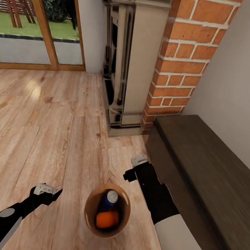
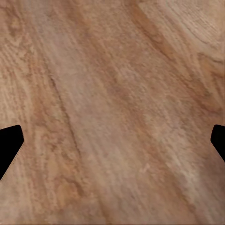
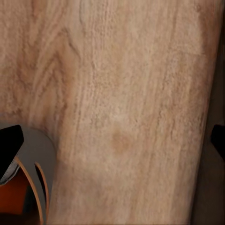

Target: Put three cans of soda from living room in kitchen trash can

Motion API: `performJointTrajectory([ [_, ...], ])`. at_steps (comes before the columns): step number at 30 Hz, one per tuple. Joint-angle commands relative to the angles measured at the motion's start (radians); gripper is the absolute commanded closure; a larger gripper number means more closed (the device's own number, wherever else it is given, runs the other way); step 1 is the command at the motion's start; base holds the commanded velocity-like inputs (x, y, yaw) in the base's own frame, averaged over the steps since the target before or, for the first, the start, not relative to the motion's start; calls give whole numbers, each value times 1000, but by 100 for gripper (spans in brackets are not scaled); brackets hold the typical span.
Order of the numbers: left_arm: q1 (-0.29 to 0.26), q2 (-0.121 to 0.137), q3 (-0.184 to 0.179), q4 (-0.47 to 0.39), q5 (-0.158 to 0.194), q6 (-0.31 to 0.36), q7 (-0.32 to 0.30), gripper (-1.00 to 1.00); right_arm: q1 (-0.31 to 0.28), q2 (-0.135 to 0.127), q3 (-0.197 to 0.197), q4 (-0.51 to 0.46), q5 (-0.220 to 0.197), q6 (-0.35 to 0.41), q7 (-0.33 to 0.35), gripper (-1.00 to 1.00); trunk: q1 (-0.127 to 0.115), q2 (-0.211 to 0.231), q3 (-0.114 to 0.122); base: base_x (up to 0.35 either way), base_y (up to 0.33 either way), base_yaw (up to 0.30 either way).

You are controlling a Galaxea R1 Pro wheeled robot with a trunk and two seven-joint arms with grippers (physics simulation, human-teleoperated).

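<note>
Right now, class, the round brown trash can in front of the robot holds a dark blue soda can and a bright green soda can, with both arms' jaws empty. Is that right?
Not quite. The second can is bright orange, not green. The head view shows it beside the dark blue soda can inside the round brown trash can; both arms' jaws are empty.

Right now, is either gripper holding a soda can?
No; in the head view the orange can and blue can sit inside the brown trash can, between the empty left gripper and right gripper.
</note>
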Motion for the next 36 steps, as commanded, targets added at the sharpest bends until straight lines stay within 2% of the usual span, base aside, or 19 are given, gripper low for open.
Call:
performJointTrajectory([
  [1, 0, 0, 0, 0, 0, 0, 0, -100, 0, 0, 0, -3, 0, 0, 0, -100, 0, 0, 4, 0, 0, 0],
  [19, -1, 0, 1, 16, -2, 3, 1, -100, 16, 0, -6, -23, -9, 0, 1, -100, -8, 4, 74, 0, 0, 0],
  [33, -1, 0, 0, 20, -3, 3, 3, -100, 106, 0, -18, -95, -11, 0, 2, -100, -15, 8, 128, 0, 0, 0],
  [36, -1, 0, 0, 29, -3, 2, 3, -100, 132, 0, -18, -103, -11, -34, 2, -100, -16, 8, 139, 0, 0, 0],
])
